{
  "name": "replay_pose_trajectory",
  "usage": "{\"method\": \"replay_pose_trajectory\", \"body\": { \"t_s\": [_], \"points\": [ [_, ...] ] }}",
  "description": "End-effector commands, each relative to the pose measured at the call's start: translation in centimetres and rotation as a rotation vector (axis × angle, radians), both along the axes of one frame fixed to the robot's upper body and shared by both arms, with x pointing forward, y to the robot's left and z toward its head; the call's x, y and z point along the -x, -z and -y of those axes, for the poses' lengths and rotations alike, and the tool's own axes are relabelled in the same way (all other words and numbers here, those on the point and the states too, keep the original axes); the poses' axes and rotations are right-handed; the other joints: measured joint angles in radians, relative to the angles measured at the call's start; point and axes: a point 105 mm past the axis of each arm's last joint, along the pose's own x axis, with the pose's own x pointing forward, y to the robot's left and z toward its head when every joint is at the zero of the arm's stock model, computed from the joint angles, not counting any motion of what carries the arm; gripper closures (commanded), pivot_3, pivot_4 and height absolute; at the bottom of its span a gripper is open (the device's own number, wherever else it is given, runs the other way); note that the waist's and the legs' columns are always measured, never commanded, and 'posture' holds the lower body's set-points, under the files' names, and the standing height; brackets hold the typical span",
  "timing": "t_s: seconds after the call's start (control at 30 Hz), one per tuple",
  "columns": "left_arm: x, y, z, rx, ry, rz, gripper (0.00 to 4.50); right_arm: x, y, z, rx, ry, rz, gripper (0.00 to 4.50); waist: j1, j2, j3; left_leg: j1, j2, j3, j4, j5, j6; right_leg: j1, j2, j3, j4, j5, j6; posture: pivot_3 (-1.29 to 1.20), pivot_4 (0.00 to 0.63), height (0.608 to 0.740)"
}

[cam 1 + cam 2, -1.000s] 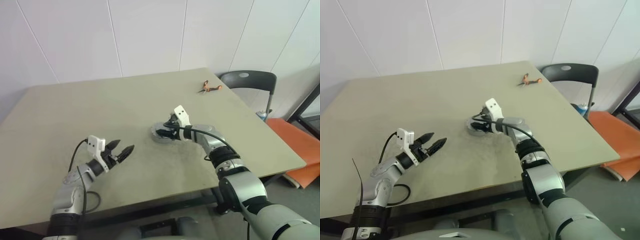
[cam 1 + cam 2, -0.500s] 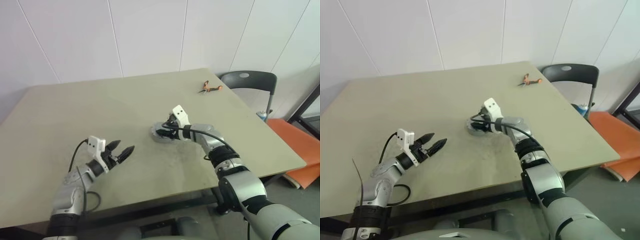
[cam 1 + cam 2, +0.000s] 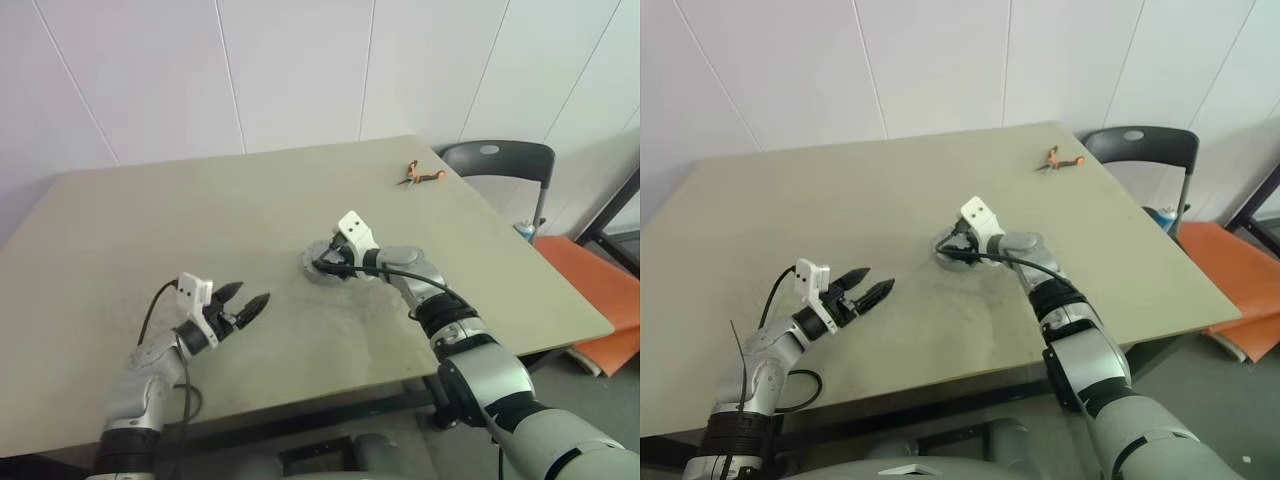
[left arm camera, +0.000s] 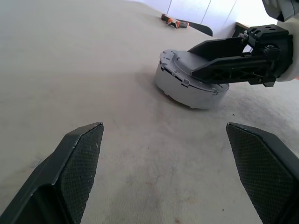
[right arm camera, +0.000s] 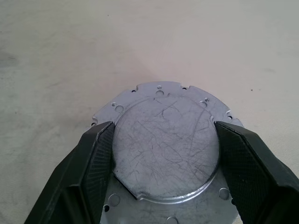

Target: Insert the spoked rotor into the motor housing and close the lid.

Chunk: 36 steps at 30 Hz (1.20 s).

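Note:
A round grey metal unit, the motor housing (image 4: 187, 91), stands on the table right of centre with the lid (image 5: 166, 144) lying flat on top of it. My right gripper (image 3: 322, 265) reaches over it from the right. Its two fingers press against opposite sides of the lid's raised round face, so it is shut on the lid. My left gripper (image 3: 253, 292) hovers open and empty above the table's front left, pointing toward the housing from a distance. The spoked rotor is hidden.
Orange-handled pliers (image 3: 422, 175) lie near the table's far right corner. A black chair (image 3: 495, 160) stands behind that corner, and an orange object (image 3: 590, 290) lies on the floor to the right. The table edge (image 3: 350, 385) runs close in front of both arms.
My right wrist has rolled a little while staying on the lid, shifting its white camera block slightly left. The left arm has not moved.

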Motion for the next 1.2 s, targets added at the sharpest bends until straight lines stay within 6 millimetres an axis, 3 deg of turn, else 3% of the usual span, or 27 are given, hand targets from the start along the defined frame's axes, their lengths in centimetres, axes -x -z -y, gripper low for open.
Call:
{"method": "replay_pose_trajectory", "body": {
  "t_s": [0.03, 0.27, 0.67, 1.03, 1.2],
  "points": [
    [-0.3, -0.9, 0.0, -0.003, 0.007, 0.046, 0.00, 0.3, 1.4, 1.4, 0.046, 0.033, -0.062, 1.47, 0.001, 0.000, 0.000, 0.000, 0.000, 0.000, 0.000, 0.000, 0.000, 0.000, 0.000, 0.000, 0.000, 0.000, 0.000, 0.00, 0.000, 0.740],
    [-0.3, -0.9, -0.1, -0.003, 0.008, 0.047, 0.00, 1.6, 2.6, 1.3, 0.057, -0.009, -0.163, 1.47, 0.002, 0.000, 0.000, -0.002, 0.000, 0.000, -0.004, 0.000, 0.000, -0.002, 0.000, 0.000, -0.004, 0.000, 0.001, 0.00, 0.000, 0.740],
    [-0.4, -0.9, -0.2, -0.002, 0.011, 0.050, 0.00, 1.3, 2.8, 2.4, 0.170, 0.005, -0.115, 1.47, 0.003, 0.000, 0.000, 0.000, 0.000, 0.000, -0.013, 0.000, 0.000, -0.003, -0.001, 0.000, -0.006, -0.001, 0.001, 0.00, 0.000, 0.740],
    [-0.3, -1.2, 0.0, 0.000, 0.013, 0.054, 0.00, 2.3, 4.2, 3.0, 0.216, -0.021, -0.199, 1.47, 0.005, -0.001, -0.001, 0.000, 0.000, 0.000, -0.012, 0.000, 0.000, -0.002, -0.001, 0.000, -0.006, -0.001, 0.001, 0.00, 0.000, 0.740],
    [-0.4, -1.4, 0.2, -0.001, 0.018, 0.056, 0.00, 2.3, 3.5, 2.6, 0.154, -0.026, -0.216, 1.47, 0.006, -0.001, -0.001, 0.000, -0.001, 0.000, -0.013, 0.000, 0.000, -0.002, -0.001, -0.001, -0.006, -0.001, 0.002, 0.00, 0.000, 0.740]
  ]
}}
